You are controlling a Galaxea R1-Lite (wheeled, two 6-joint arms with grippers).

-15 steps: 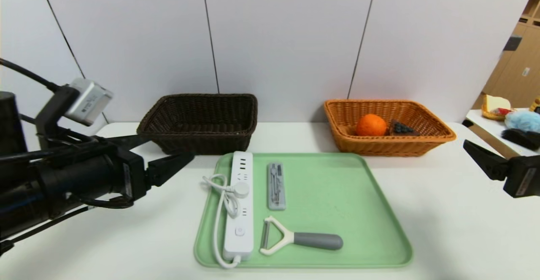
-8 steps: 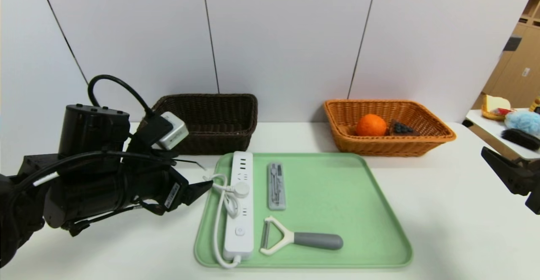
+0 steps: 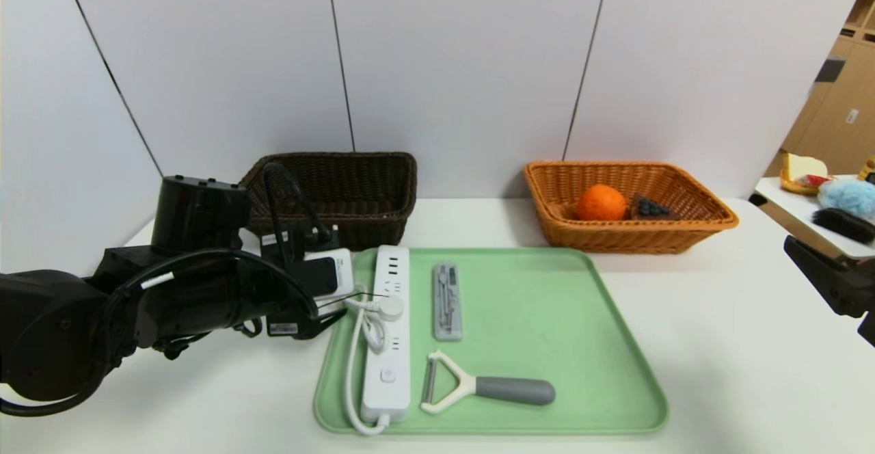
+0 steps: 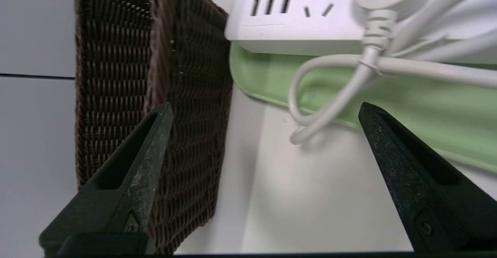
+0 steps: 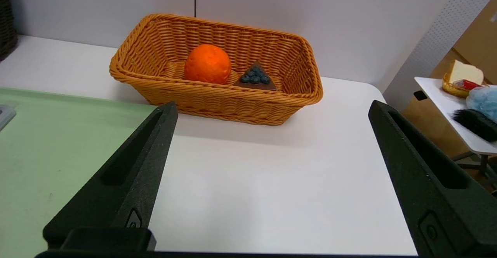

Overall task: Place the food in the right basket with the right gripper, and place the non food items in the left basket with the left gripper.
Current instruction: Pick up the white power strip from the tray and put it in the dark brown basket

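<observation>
Power strip [image 3: 387,331] unbranded on green tray [image 3: 547,344], left gripper [image 4: 264,110] jaws spread beside it

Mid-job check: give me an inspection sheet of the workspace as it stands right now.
Surface: white table carrying a pale green plastic tray.
Job's things: round orange fruit and chocolate cake slice inside the orange-tan wicker basket; white power strip, slim grey case and white Y-peeler on the tray; dark brown wicker basket, contents not visible.
Clutter: nothing seen.
Grippers: left end effector open beside the strip's cord; right end effector open, at the table's right edge.
Cables: white coiled cord.
Surroundings: side table with oddments.
</observation>
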